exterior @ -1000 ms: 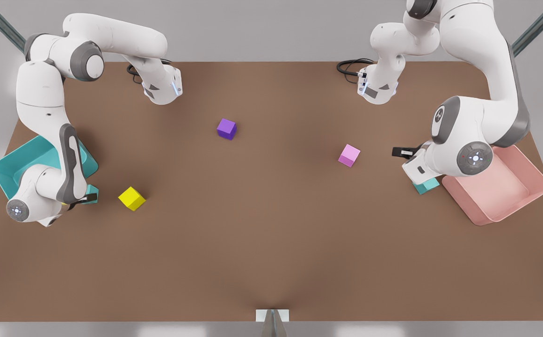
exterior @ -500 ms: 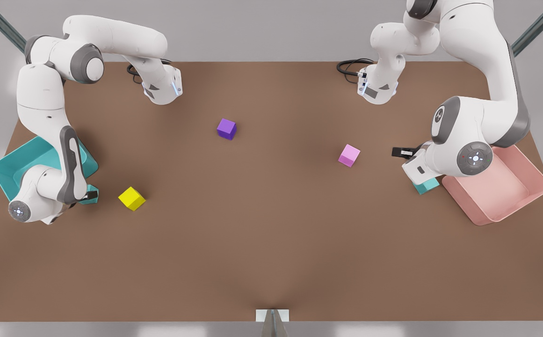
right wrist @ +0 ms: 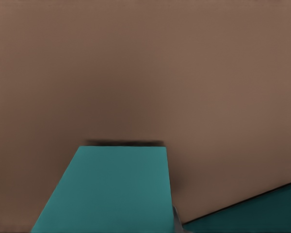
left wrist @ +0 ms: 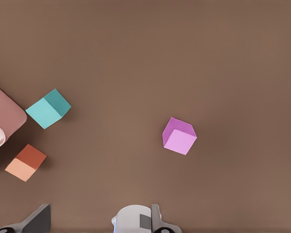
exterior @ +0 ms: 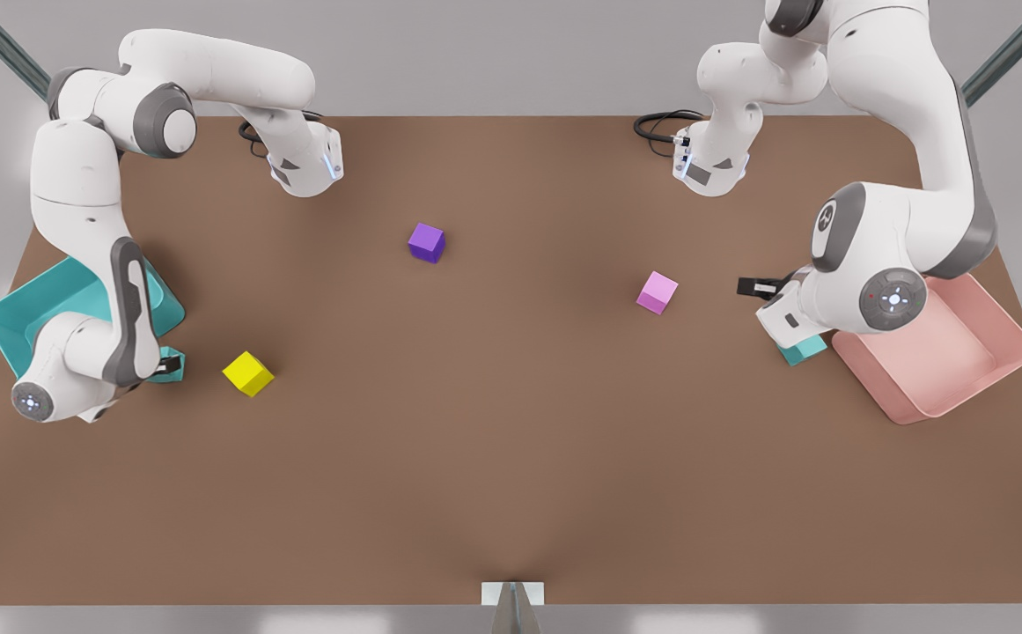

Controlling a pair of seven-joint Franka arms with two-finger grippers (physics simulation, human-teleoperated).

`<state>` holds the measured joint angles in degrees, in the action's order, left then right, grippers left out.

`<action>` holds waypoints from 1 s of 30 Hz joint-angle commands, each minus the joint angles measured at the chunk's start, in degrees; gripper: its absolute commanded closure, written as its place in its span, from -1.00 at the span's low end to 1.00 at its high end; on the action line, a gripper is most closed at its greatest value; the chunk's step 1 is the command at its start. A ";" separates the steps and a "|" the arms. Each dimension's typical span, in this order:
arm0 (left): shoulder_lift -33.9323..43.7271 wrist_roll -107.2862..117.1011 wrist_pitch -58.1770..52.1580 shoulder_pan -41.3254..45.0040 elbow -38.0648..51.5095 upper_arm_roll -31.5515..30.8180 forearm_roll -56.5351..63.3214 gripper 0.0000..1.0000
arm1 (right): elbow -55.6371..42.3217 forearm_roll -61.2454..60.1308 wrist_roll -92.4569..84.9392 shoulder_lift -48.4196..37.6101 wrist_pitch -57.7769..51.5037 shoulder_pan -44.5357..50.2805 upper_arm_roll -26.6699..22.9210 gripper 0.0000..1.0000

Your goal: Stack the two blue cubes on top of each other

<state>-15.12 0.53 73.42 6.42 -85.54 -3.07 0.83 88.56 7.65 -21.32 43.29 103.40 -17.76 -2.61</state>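
One blue cube [exterior: 803, 350] [left wrist: 48, 108] rests on the brown table beside the pink tray, at the front view's right. My left gripper [exterior: 766, 295] [left wrist: 97, 224] hovers above and beside it, open and empty. The other blue cube [exterior: 167, 364] [right wrist: 111, 189] sits on the table by the teal bin, at the front view's left. My right gripper [exterior: 169, 359] is down at this cube, which looms close in the right wrist view.
A teal bin [exterior: 9, 317] and a yellow cube [exterior: 247, 373] lie near the right arm. A pink tray [exterior: 995, 352], a pink cube [exterior: 657, 292] [left wrist: 179, 136] and an orange cube [left wrist: 25, 162] lie near the left arm. A purple cube [exterior: 426, 242] sits mid-table.
The right arm has sunk and shifted slightly toward the front view's left, bringing its gripper down onto the blue cube. The left arm has barely moved.
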 commanded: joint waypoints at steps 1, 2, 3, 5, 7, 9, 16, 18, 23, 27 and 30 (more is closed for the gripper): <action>0.00 0.00 -0.03 0.00 0.02 -0.01 0.05 -1.00 | -0.67 0.08 -0.21 -0.05 -2.94 0.00 0.23 -0.32; 0.00 0.09 -0.03 0.00 0.11 -0.01 0.14 -1.00 | -1.90 -0.10 -0.21 -0.05 -4.88 0.09 0.50 -0.32; 0.00 0.00 -0.03 0.00 0.11 -0.01 0.05 -1.00 | -2.78 -0.27 -0.12 -0.22 -5.23 0.44 0.94 -0.32; 0.09 0.00 0.06 -0.35 0.29 -0.01 0.14 -1.00 | -4.01 -1.32 0.14 -0.49 -5.41 0.53 4.80 -0.32; 0.09 0.09 3.13 -3.16 3.01 0.08 -0.03 -1.00 | -6.29 -1.33 0.32 -0.58 -6.28 0.44 9.63 -0.32; 0.09 0.53 8.56 -5.72 4.07 1.13 -0.65 -1.00 | -8.93 -1.59 0.58 -0.58 -6.29 0.70 13.59 -0.32; -2.72 2.55 51.83 -5.19 -19.75 14.31 -5.03 -1.00 | -21.06 -4.67 1.63 -0.05 -4.88 18.10 15.97 -0.33; -4.21 2.90 54.37 -5.80 -22.30 15.28 -8.12 -1.00 | -23.25 -4.58 5.32 1.27 -2.60 24.86 15.97 -0.33; -7.82 7.65 55.25 -8.88 -22.74 15.28 -8.12 -1.00 | -27.65 -4.58 18.59 7.60 5.14 37.97 16.05 -0.34; -9.05 7.29 55.43 -10.20 -25.73 15.28 -8.03 -1.00 | -32.48 -5.37 26.77 13.75 11.03 44.91 16.06 -0.34; -7.29 5.36 62.28 -10.28 -35.21 15.28 -8.03 -1.00 | -35.74 -5.46 30.11 17.79 15.16 47.55 16.84 -0.34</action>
<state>-23.04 4.40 128.05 -3.83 -118.51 12.21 -7.20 53.46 2.13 -9.94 60.52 111.84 29.24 14.27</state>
